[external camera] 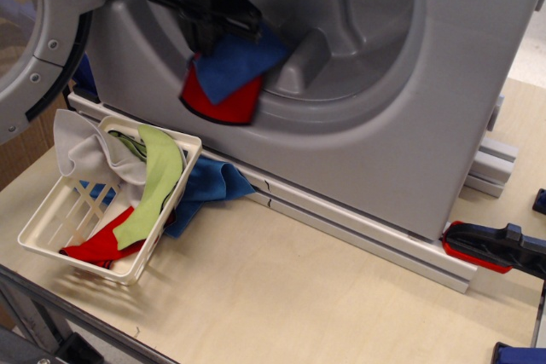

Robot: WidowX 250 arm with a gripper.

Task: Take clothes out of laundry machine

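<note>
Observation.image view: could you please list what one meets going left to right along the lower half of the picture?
White plastic lattice basket → lime-green cloth strip → bulky blue cloth on the wooden table → grey aluminium rail → red-and-black clamp.
</note>
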